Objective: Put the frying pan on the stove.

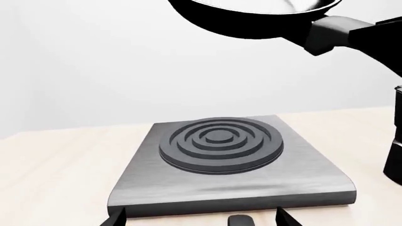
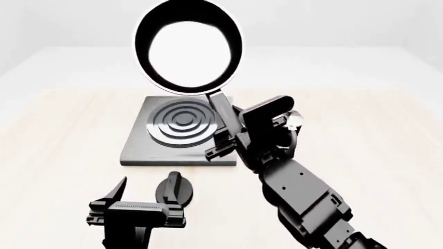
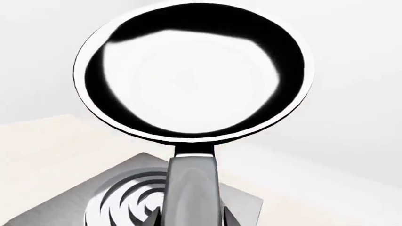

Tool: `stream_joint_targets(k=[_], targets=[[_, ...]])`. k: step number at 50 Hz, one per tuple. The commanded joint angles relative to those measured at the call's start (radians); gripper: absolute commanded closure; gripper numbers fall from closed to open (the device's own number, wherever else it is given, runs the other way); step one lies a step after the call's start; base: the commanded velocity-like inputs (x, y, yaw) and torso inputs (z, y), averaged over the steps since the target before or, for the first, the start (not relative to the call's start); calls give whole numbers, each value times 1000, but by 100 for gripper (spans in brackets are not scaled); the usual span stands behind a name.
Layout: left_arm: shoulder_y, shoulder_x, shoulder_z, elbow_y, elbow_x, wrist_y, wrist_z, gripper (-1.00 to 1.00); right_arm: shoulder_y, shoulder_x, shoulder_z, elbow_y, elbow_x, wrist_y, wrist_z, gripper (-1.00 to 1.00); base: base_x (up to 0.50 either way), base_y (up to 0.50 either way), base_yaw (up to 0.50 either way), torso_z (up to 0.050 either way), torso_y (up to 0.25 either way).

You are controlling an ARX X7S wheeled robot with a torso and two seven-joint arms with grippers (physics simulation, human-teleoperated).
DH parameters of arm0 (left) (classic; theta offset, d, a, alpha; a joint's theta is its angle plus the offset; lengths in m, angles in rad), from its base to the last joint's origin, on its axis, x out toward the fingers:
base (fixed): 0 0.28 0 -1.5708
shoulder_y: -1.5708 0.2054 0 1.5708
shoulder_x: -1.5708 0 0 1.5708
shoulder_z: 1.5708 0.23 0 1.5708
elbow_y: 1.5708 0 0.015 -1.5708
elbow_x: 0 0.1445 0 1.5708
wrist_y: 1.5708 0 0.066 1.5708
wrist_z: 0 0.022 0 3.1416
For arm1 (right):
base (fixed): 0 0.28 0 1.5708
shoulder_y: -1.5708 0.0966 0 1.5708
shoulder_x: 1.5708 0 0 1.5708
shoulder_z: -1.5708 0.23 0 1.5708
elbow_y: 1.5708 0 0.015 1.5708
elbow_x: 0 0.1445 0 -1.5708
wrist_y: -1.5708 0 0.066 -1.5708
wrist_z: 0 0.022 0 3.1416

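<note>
The glossy black frying pan (image 2: 188, 47) hangs in the air above the stove (image 2: 138, 147), its reflective inside facing the head camera. My right gripper (image 2: 225, 136) is shut on the pan's long handle (image 3: 191, 188) and holds it up, over the stove's right edge. The pan fills the right wrist view (image 3: 188, 70) and its underside shows in the left wrist view (image 1: 251, 16). The stove (image 1: 220, 165) is a grey plate with a dark ringed burner (image 1: 220, 143). My left gripper (image 2: 132, 194) is open and empty, low in front of the stove.
A small black round knob (image 2: 174, 188) lies on the light wooden table (image 2: 62, 135) just in front of the stove, between my left gripper's fingers; it also shows in the left wrist view (image 1: 239, 220). A dark object (image 1: 394, 150) stands at the stove's right.
</note>
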Motion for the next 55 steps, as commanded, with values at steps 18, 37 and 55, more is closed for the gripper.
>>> stream_joint_targets(k=[18, 37, 55], targets=[[15, -14, -2, 25, -6, -1, -16, -100, 90, -51, -6, 126, 9, 76, -166, 100, 0, 0, 0, 0, 2], [9, -16, 7, 30, -4, -6, -20, -100, 114, -62, -8, 147, 101, 233, -192, 100, 0, 0, 0, 1, 2], [7, -15, 10, 20, -6, 4, -24, -100, 189, -91, -23, 183, 119, 315, -195, 100, 0, 0, 0, 1, 2]])
